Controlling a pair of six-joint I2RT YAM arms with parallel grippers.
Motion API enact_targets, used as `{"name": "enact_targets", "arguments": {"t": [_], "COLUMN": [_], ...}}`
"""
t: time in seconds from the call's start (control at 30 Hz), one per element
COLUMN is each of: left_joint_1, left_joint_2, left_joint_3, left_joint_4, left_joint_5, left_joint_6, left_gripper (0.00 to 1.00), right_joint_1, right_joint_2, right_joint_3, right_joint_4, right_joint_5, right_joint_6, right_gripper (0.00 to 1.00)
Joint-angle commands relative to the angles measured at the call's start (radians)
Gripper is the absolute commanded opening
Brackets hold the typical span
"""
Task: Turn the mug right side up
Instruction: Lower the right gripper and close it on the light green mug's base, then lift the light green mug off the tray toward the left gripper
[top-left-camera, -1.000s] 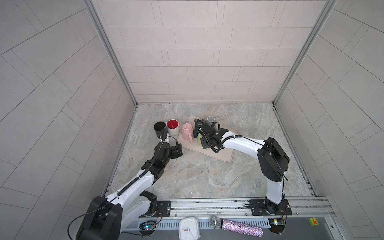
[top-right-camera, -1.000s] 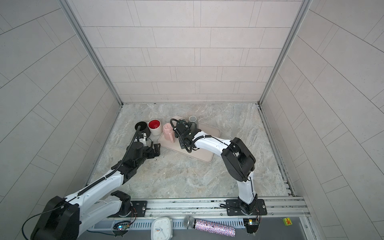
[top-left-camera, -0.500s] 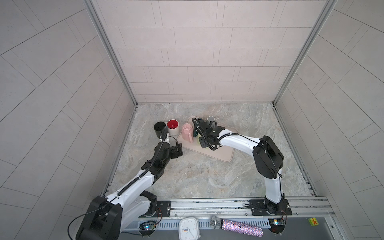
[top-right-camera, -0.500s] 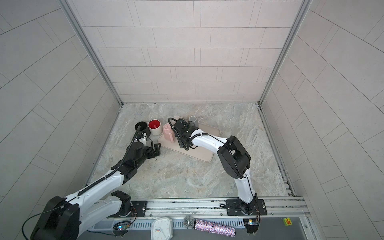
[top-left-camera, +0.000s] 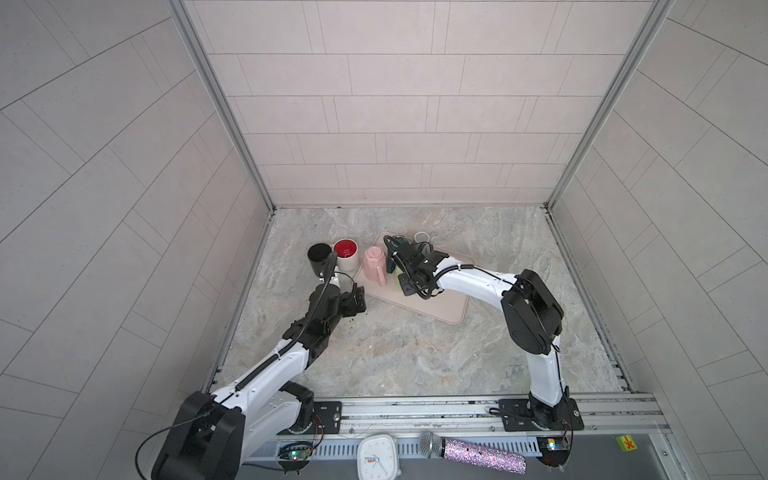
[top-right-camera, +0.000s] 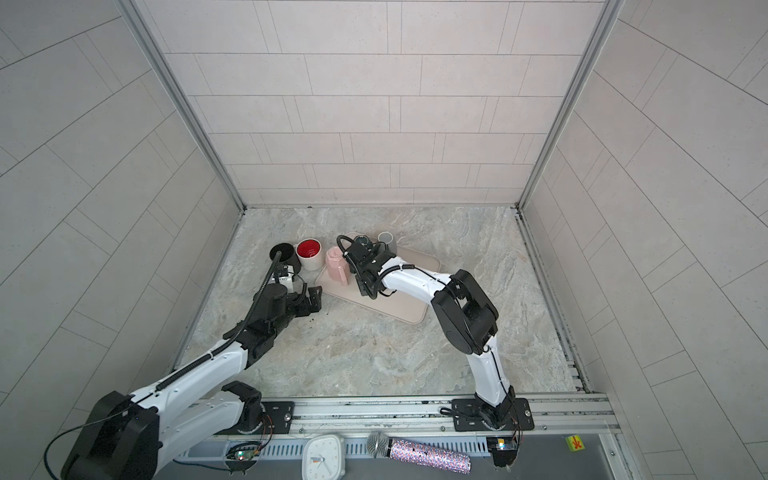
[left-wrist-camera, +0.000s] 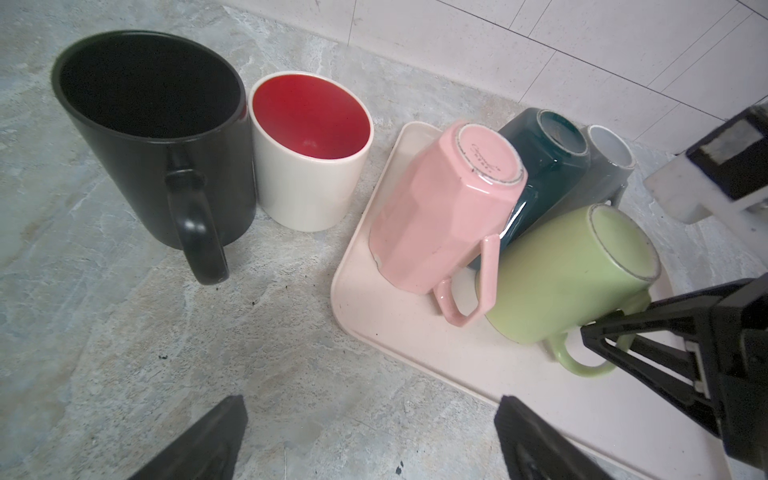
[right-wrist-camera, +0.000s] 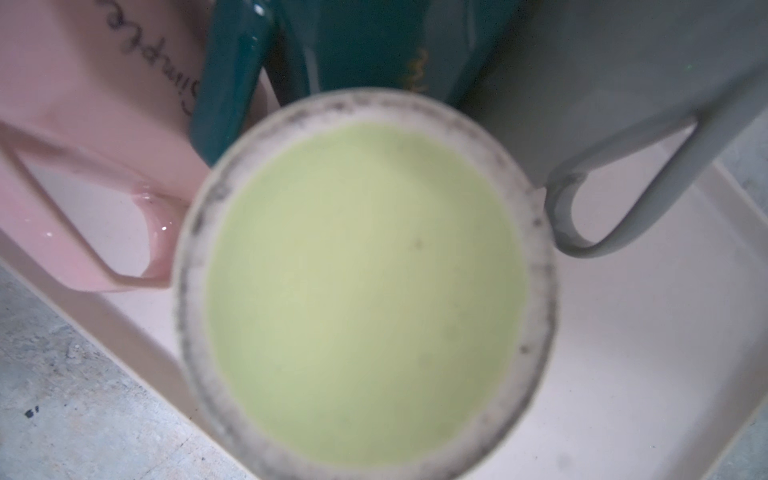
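Observation:
A light green mug stands upside down on the beige tray, its handle toward the tray's front. Its base fills the right wrist view, where no fingers show. My right gripper reaches in from the right, and its two black fingers meet at the green handle, shut on it. In a top view the right gripper covers most of that mug. My left gripper hangs open over the bare counter beside the tray's left edge, holding nothing.
Upside down on the tray with it are a pink mug, a teal mug and a grey mug, packed close together. A black mug and a white mug with a red inside stand upright left of the tray.
The right gripper has shifted slightly left over the green mug. The left arm has stayed still.

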Motion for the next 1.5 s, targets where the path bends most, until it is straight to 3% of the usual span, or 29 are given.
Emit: {"name": "enact_targets", "arguments": {"t": [0.0, 0.3, 0.5, 1.17, 1.47], "left_joint_1": [-0.005, -0.005, -0.005, -0.006, -0.006], "left_joint_2": [0.004, 0.005, 0.007, 0.031, 0.050], "left_joint_3": [-0.013, -0.014, -0.014, -0.010, -0.003], "left_joint_4": [0.030, 0.030, 0.032, 0.040, 0.044], "left_joint_5": [-0.007, -0.005, -0.004, 0.015, 0.027], "left_joint_6": [0.001, -0.001, -0.001, 0.000, -0.002], "left_gripper": [1.00, 1.00, 1.00, 1.00, 1.00], "right_joint_1": [-0.006, -0.021, -0.035, -0.069, -0.076], "right_joint_2": [0.022, 0.017, 0.000, -0.171, -0.319], "right_joint_3": [0.012, 0.002, -0.011, -0.170, -0.285], "right_joint_4": [-0.017, -0.026, -0.031, 0.052, 0.165], "right_joint_5": [0.018, 0.020, 0.016, -0.095, -0.163], "right_joint_6": [0.004, -0.007, -0.016, -0.032, -0.057], "right_gripper": [0.18, 0.14, 0.00, 0.00, 0.00]}}
